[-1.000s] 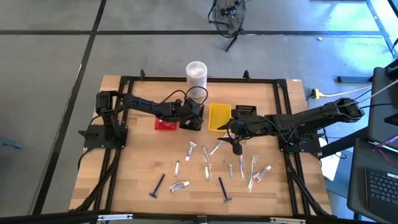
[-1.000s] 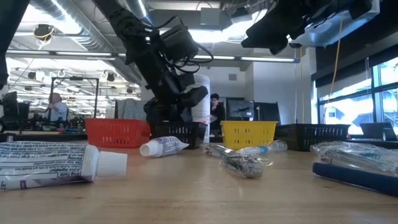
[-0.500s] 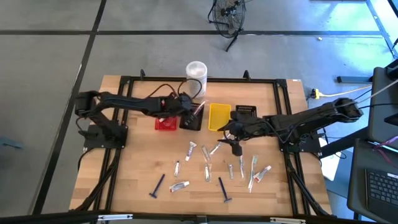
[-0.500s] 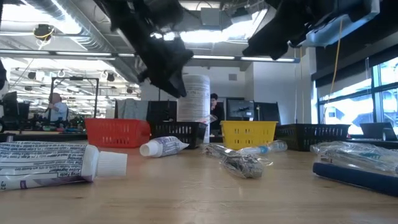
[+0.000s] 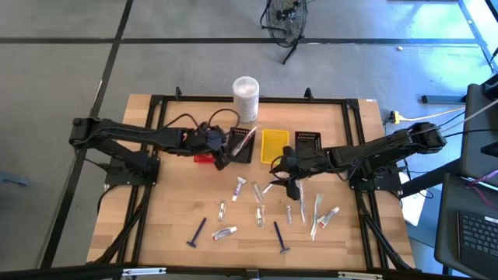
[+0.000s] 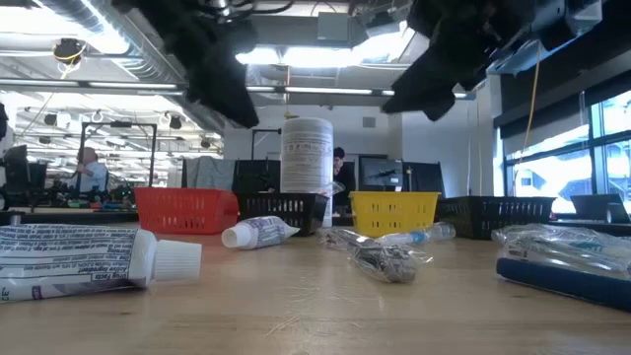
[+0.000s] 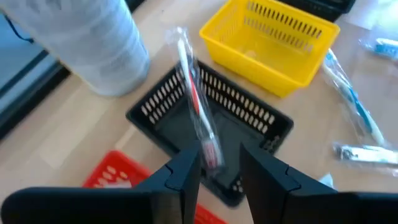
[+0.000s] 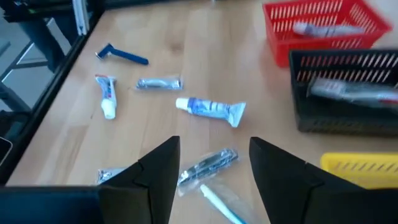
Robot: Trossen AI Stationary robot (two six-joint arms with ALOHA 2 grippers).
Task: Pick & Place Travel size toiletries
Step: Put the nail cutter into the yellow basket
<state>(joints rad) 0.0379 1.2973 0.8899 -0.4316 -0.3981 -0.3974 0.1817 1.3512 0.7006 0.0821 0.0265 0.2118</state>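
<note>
Toiletries, travel size, approx. a dozen pcs loose on wood table [image 5: 156,225], mid to near-right area: white tube [image 5: 239,187], blue razor [image 5: 197,231] near-left of the group, second razor [image 5: 281,237] nr centre, tube w/ white cap [image 5: 329,216] far right of the group. Wrapped toothbrush [image 7: 196,112] lies tilted in black basket [image 7: 211,134], one end propped over its rim. Red basket [image 8: 326,22] left of it holds a tube; yellow basket [image 5: 274,145] to its right, then another black basket [image 5: 308,142]. White cylinder [image 5: 246,93] at far edge. Left gripper [image 5: 220,149] above red/black baskets, jaws apart, nothing betw. them. Right gripper [image 5: 283,173] above loose pcs just near of yellow basket, jaws wide apart, empty. Open room: strip along left edge of table and near-left corner bare. Black frame rails run along table edges.
</note>
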